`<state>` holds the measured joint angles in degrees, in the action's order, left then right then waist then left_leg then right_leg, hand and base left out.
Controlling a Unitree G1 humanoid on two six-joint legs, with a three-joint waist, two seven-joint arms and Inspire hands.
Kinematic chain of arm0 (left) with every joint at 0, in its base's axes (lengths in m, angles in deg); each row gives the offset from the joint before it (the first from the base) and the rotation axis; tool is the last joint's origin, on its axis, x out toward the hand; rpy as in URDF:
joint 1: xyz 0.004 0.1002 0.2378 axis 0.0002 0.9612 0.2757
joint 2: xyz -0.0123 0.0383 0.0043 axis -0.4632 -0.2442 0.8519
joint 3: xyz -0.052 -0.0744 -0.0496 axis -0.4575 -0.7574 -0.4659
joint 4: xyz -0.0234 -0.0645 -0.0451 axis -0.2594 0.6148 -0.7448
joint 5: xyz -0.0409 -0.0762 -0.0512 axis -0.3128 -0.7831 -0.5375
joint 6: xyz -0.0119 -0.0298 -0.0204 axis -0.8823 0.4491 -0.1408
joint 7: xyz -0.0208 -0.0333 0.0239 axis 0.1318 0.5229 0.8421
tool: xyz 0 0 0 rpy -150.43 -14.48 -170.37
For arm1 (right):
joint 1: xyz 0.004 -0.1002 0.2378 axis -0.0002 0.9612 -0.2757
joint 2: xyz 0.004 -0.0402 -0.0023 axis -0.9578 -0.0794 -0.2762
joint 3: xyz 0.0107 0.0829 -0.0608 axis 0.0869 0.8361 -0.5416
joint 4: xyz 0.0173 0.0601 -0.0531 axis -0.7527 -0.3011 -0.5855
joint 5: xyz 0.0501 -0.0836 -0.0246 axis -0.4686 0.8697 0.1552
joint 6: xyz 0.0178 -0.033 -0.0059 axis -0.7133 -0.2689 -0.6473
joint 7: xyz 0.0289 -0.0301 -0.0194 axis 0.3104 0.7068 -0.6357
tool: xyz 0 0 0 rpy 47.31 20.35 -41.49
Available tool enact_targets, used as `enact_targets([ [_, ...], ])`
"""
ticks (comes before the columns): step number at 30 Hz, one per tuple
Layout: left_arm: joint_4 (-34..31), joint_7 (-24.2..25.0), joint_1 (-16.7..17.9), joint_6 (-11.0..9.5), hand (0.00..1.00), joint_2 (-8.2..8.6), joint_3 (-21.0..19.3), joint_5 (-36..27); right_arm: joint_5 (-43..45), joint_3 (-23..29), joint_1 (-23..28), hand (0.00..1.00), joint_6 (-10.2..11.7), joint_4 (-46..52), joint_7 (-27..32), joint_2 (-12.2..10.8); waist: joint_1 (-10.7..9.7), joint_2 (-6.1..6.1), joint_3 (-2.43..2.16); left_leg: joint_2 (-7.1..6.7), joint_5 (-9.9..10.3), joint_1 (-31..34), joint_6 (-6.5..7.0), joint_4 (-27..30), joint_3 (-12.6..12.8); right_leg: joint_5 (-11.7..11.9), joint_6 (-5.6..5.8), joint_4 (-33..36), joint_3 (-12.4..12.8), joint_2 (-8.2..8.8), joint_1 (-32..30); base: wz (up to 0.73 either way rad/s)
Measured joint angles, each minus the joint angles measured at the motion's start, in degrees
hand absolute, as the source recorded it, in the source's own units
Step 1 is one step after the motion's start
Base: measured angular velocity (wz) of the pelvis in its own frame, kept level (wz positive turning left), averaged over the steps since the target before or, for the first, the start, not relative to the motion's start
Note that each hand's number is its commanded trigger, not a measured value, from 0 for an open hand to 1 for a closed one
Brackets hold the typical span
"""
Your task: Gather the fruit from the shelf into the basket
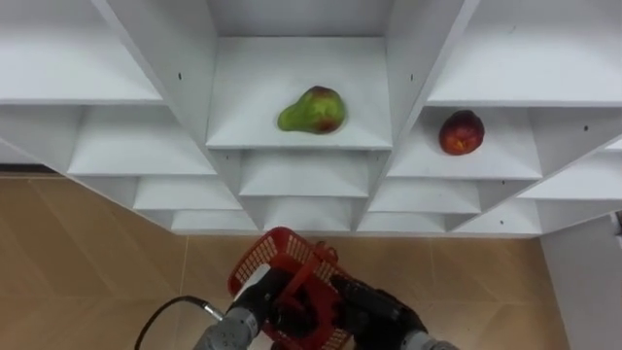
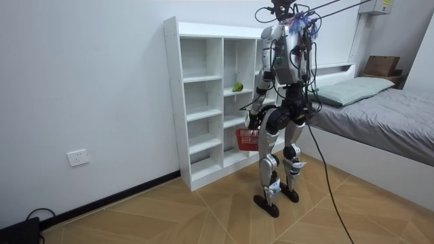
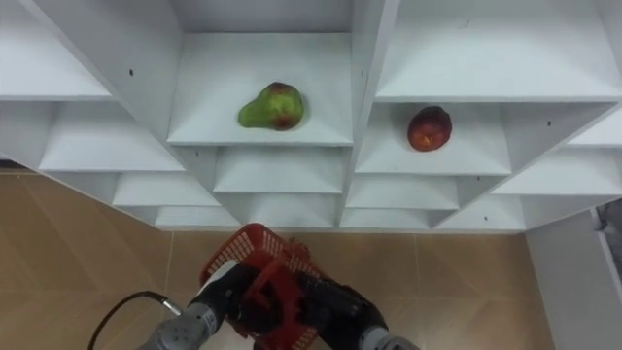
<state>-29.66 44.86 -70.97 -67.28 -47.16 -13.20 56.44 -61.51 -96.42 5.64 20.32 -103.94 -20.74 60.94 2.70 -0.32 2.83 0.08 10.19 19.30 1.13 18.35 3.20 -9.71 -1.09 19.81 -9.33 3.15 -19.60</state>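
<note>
Red plastic basket (image 1: 292,264) gripped low, fruit not yet collected.
Left hand (image 1: 255,303) and right hand (image 1: 381,313) both curl round the basket, straight below the green pear (image 1: 313,110). A red apple (image 1: 462,132) sits one compartment right of the pear. Next, likely, one hand must release the basket and reach up. The room view adds the robot's upright stance facing the pear.

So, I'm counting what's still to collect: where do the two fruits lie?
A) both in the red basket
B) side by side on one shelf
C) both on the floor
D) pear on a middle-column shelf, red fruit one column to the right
D: the pear lies on a middle-column shelf, the red fruit on the next column's shelf to its right.
</note>
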Motion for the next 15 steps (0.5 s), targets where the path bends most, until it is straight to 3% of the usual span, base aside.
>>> enact_targets([
  [9,0.18,-0.9,0.09,0.0,1.0,0.67,-0.07,-0.01,0.16,0.08,0.13,1.0,-1.23,-2.3,-1.97,-0.04,-0.81,0.25,-0.14,0.05,-0.06,-0.01,0.0,-0.24,0.67,0.0,0.0,0.28,0.95,-0.15,-0.54,-0.04],
  [11,0.28,-0.9,0.09,0.0,1.0,0.69,-0.09,-0.01,0.15,0.1,0.18,0.56,-1.23,-2.3,-1.98,-0.04,-0.87,0.24,-0.14,0.06,-0.06,-0.09,0.0,-0.24,0.87,0.0,0.0,0.37,1.3,-0.15,-0.59,-0.05],
  [12,0.39,-0.89,0.09,0.0,1.0,0.77,-0.07,0.0,0.15,0.09,0.18,0.0,-1.23,-2.3,-1.98,-0.01,-0.9,0.24,-0.14,0.07,-0.06,-0.12,0.0,-0.21,0.96,0.0,0.0,0.4,1.31,-0.15,-0.59,0.0],
  [15,0.65,-0.87,0.11,0.01,1.0,0.9,-0.01,-0.01,0.05,0.08,0.29,0.0,-1.22,-2.38,-1.98,0.0,-1.02,0.24,-0.14,0.07,-0.06,-0.11,0.01,-0.12,1.0,0.0,0.0,0.41,1.28,-0.13,-0.59,0.0],
])
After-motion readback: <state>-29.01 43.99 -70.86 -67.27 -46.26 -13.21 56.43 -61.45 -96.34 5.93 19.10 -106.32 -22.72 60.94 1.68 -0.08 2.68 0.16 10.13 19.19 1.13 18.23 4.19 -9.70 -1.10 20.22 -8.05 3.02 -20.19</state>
